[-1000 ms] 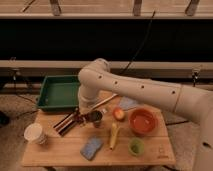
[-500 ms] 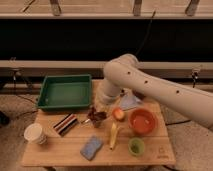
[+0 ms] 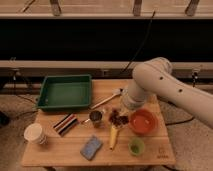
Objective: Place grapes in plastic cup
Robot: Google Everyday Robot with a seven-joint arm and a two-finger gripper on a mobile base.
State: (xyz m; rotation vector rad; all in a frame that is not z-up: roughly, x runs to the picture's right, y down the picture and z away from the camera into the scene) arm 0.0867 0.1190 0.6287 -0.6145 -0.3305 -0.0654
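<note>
The gripper (image 3: 120, 116), fingers closed on the grapes (image 3: 119, 119) mid-frame, hangs up-left of the plastic cup (image 3: 136, 146).

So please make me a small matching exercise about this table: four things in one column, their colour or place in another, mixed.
Things:
1. plastic cup
2. tray
3. paper cup
4. gripper

Descriptions:
a. white, at the table's left edge
b. just above the grapes
c. light green, in front of the orange bowl
d. dark green, at the back left

Pairs: 1-c, 2-d, 3-a, 4-b
</note>
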